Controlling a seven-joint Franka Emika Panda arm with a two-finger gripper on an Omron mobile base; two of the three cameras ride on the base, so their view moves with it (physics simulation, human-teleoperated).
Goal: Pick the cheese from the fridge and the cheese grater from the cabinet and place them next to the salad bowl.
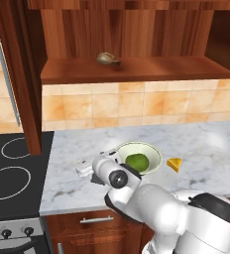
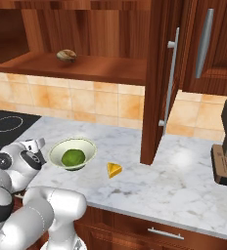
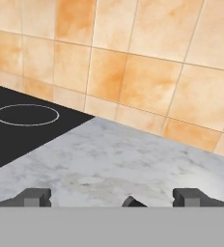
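Gripper (image 3: pixel 112 197) spread wide and empty, fingertips (image 3: pixel 34 197) low over the marble counter (image 3: pixel 133 164) beside the stovetop (image 3: pixel 22 125), bowl (image 1: pixel 139 157) just right of the hand, cheese (image 1: pixel 174 164) on the counter right of the bowl, brown lump (image 1: pixel 107 59) on the cabinet (image 1: pixel 137 69) shelf

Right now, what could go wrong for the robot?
The claw is open and empty, low beside the salad bowl; swinging up, the arm might bump it. On the cabinet shelf sits a brown lump, not a grater, so it might grab the wrong thing.
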